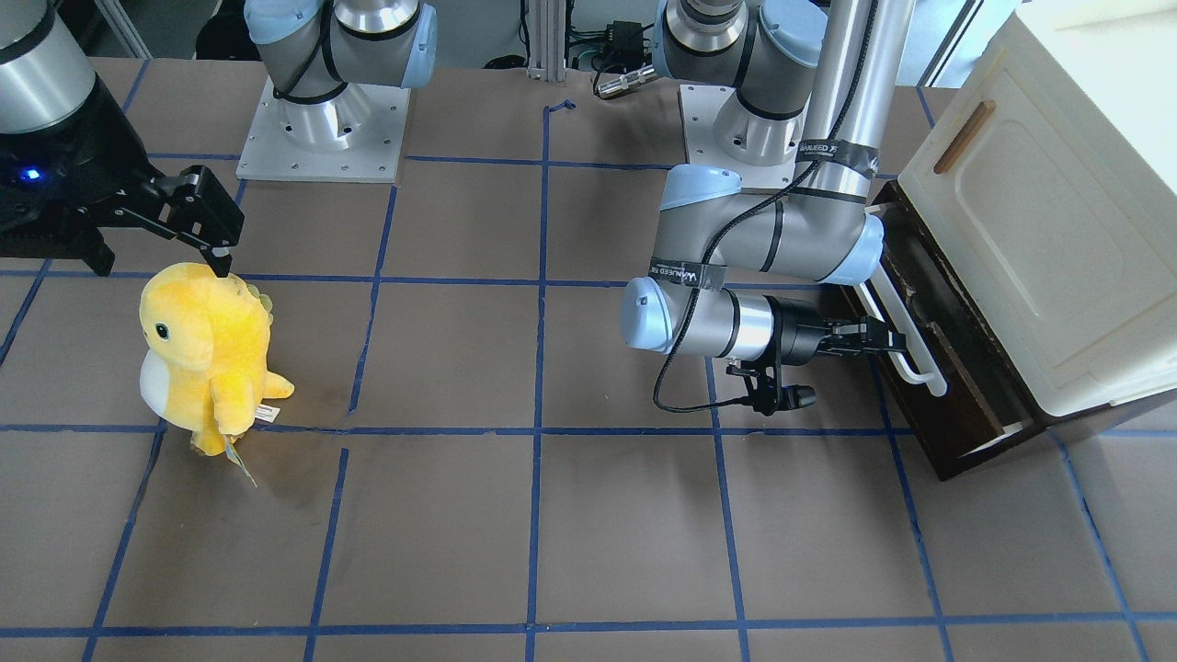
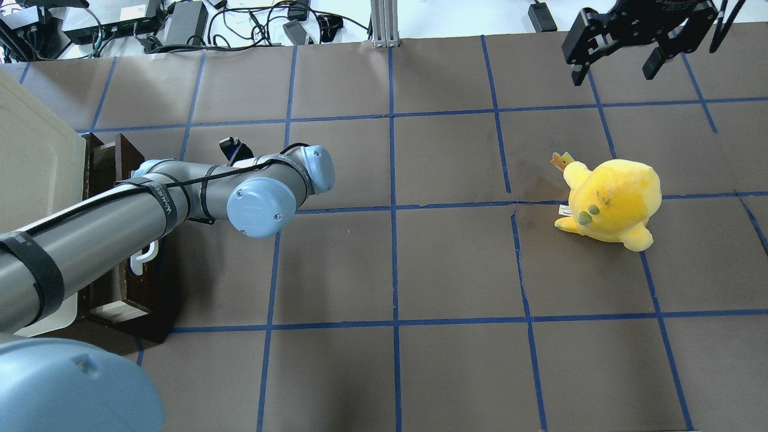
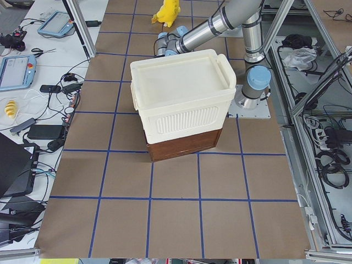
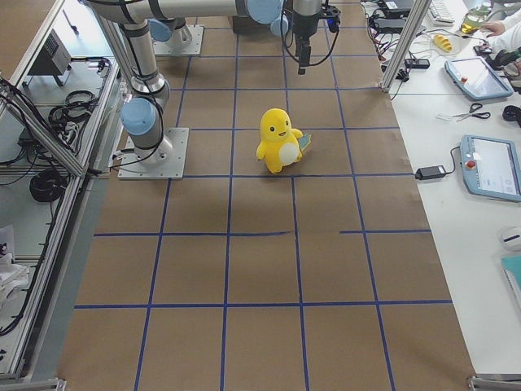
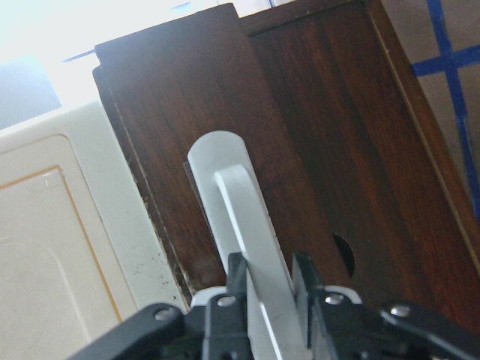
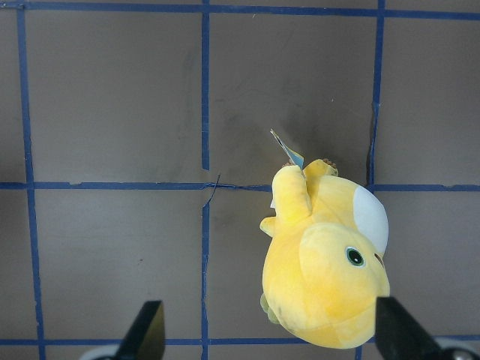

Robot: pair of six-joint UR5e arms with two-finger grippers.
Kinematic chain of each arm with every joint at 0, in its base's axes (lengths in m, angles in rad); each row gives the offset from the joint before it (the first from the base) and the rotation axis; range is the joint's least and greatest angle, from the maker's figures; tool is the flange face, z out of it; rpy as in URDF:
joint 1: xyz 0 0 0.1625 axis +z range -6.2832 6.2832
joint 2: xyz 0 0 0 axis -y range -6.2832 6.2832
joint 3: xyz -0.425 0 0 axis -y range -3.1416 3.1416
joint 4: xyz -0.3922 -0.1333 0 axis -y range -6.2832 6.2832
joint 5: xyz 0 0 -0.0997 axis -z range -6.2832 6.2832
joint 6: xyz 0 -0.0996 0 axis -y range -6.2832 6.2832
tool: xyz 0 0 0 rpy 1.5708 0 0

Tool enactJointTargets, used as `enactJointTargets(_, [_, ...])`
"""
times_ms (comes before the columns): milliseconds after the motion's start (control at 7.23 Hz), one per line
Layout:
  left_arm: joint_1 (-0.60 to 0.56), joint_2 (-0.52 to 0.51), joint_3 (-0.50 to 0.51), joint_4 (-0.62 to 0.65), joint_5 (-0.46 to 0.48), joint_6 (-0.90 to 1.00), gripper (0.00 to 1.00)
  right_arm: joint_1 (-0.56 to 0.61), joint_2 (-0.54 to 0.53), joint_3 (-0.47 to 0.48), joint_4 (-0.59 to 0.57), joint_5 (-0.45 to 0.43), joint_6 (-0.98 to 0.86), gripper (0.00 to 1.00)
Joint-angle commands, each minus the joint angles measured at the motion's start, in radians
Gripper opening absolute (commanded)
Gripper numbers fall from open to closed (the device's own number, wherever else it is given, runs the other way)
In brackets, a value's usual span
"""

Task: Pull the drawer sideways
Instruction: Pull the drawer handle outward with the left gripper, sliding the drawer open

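Observation:
The drawer [image 1: 956, 423] has a dark brown front and a long white bar handle [image 1: 906, 336], and sits under a cream cabinet at the table's end. It stands slightly out, with a strip of pale wood showing at its end. My left gripper [image 1: 894, 346] reaches in level and is shut on the handle. In the left wrist view both fingers [image 5: 236, 281] pinch the white handle [image 5: 232, 187] against the brown drawer front [image 5: 322, 150]. My right gripper [image 2: 618, 63] is open and empty, hovering far from the drawer above a yellow plush.
The cream cabinet [image 1: 1039, 230], with a small brown door handle [image 1: 964, 136], rests on top of the drawer unit. A yellow plush toy [image 1: 207, 354] lies on the table below my right gripper [image 6: 270, 337]. Blue tape lines grid the brown table.

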Motion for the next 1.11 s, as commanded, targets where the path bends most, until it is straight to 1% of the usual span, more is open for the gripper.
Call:
enactJointTargets(0, [-0.020, -0.004, 0.004, 0.000, 0.002, 0.006, 0.00, 0.000, 0.000, 0.000, -0.001, 0.000, 0.000, 1.00])
enactJointTargets(968, [-0.054, -0.006, 0.027, 0.000, -0.003, 0.020, 0.00, 0.000, 0.000, 0.000, -0.001, 0.000, 0.000, 1.00])
